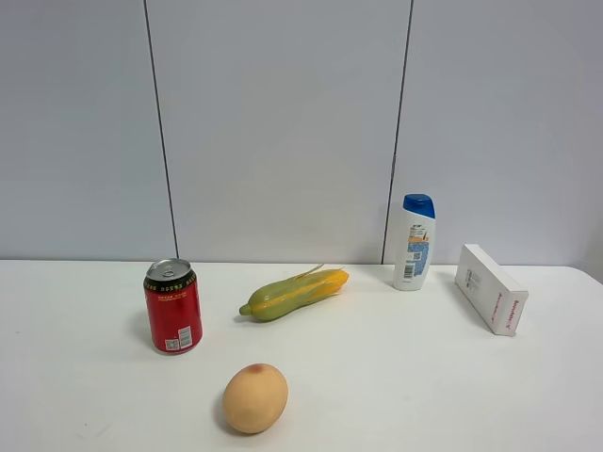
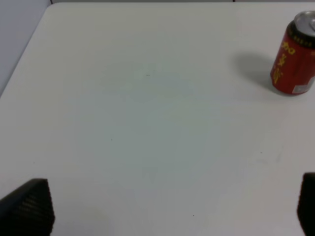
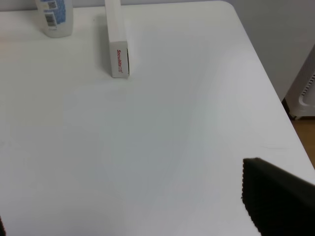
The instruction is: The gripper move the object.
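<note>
At right of the high view: white carton (image 1: 490, 287) on the table (image 1: 396, 377), just right of the shampoo bottle (image 1: 414, 242). Left: red can (image 1: 172, 306); centre: corn (image 1: 294, 294), mango (image 1: 254, 397). Left gripper (image 2: 167, 209) fingers apart, holding nothing; right gripper (image 3: 123, 206) fingers apart, holding nothing.

Both grippers parked wide open, holding nothing.
On my left wrist cam the left gripper (image 2: 172, 209) has both fingers spread; right gripper (image 3: 147, 206) shows one finger (image 3: 275, 196) clearly.

One carton (image 1: 490, 287), one shampoo bottle (image 1: 415, 242), one can (image 1: 172, 306), one corn cob (image 1: 294, 293), one mango (image 1: 254, 397)
</note>
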Controlling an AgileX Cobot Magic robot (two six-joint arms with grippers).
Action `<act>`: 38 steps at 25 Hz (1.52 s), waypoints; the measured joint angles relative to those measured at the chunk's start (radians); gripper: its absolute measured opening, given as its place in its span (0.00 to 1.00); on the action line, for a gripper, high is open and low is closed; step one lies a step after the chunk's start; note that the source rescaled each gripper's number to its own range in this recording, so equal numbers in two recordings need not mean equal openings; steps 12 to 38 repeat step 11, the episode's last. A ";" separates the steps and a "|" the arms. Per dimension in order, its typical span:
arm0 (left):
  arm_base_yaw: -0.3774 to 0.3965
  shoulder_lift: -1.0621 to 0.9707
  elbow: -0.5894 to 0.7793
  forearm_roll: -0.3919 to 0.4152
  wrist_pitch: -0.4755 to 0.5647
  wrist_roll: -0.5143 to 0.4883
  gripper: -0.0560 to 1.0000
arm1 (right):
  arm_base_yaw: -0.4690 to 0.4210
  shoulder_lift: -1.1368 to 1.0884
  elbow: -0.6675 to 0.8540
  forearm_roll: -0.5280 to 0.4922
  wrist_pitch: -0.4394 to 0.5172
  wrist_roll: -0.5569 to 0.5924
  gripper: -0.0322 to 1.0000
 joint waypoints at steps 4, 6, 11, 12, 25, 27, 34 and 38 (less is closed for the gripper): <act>0.000 0.000 0.000 0.000 0.000 0.000 1.00 | 0.000 0.000 0.000 0.000 0.000 0.000 0.95; 0.000 0.000 0.000 0.000 0.000 0.000 1.00 | 0.000 0.000 0.000 0.000 0.000 0.000 0.95; 0.000 0.000 0.000 0.000 0.000 0.000 1.00 | 0.000 0.000 0.000 0.000 0.000 0.000 0.95; 0.000 0.000 0.000 0.000 0.000 0.000 1.00 | 0.000 0.000 0.000 0.000 0.000 0.000 0.95; 0.000 0.000 0.000 0.000 0.000 0.000 1.00 | 0.000 0.000 0.000 0.000 0.000 0.000 0.95; 0.000 0.000 0.000 0.000 0.000 0.000 1.00 | 0.000 0.000 0.000 0.000 0.000 0.000 0.95; 0.000 0.000 0.000 0.000 0.000 0.000 1.00 | 0.000 0.000 0.000 0.000 0.000 0.000 0.95; 0.000 0.000 0.000 0.000 0.000 0.000 1.00 | 0.000 0.000 0.000 0.000 0.000 0.000 0.95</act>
